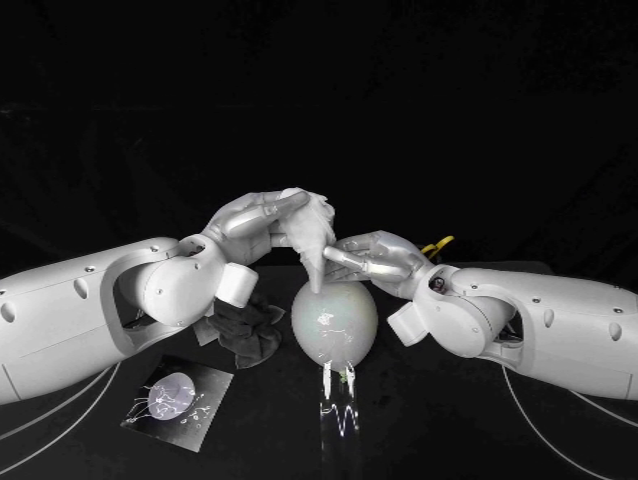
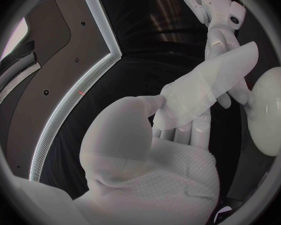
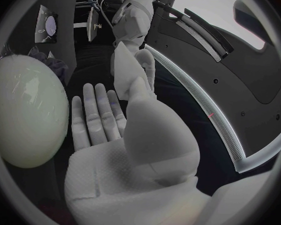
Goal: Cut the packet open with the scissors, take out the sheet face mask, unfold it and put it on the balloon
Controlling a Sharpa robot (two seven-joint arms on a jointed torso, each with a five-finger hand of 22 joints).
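The folded white sheet face mask [image 1: 315, 228] hangs above the pale balloon [image 1: 334, 320], which stands upright mid-table. My left hand [image 1: 254, 222] grips the mask's upper end. My half-open right hand [image 1: 381, 258] has its thumb against the lower end and its straight fingers held apart from it, just over the balloon's top. In the left wrist view the mask [image 2: 209, 87] stretches from my left hand [image 2: 147, 150] toward the balloon [image 2: 268, 115]. In the right wrist view the mask [image 3: 123, 67] lies against the thumb of my right hand [image 3: 115, 140], beside the balloon [image 3: 25, 115]. The cut packet [image 1: 175, 395] lies at the front left.
The scissors' yellow handles [image 1: 437, 243] stick out behind my right hand. A dark crumpled cloth [image 1: 247, 332] lies left of the balloon, under my left arm. A clear stand [image 1: 341, 400] glints below the balloon. The packet [image 3: 50, 24] lies flat on the table.
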